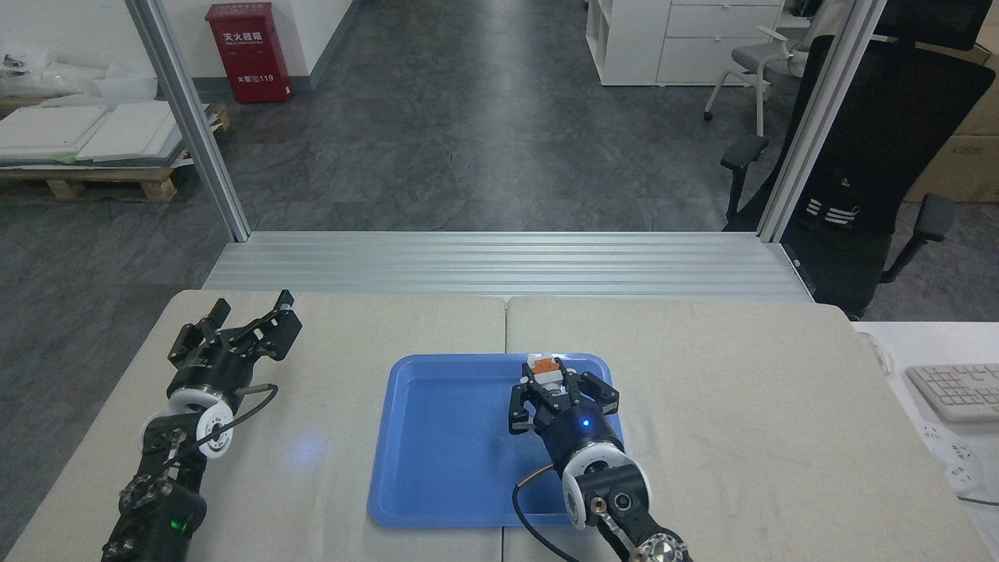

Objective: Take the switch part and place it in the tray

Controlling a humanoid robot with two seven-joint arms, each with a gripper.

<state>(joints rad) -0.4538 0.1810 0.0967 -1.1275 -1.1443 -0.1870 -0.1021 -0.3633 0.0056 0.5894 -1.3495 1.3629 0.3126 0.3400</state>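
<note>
right claw clamped on switch above blue tray; lower close to tray floor before releasing so it won't bounce. left claw spread open, idle.

Seeing grey slate floor, red cabinet far left, black office chair right, white drawers far.

— Where's the right gripper?
— At the far end of the right arm, which reaches up from the bottom edge; its fingers are closed around a small orange-and-white piece.
— And the left gripper?
— Low on the left side, pointing away, its fingers spread and holding nothing.
</note>
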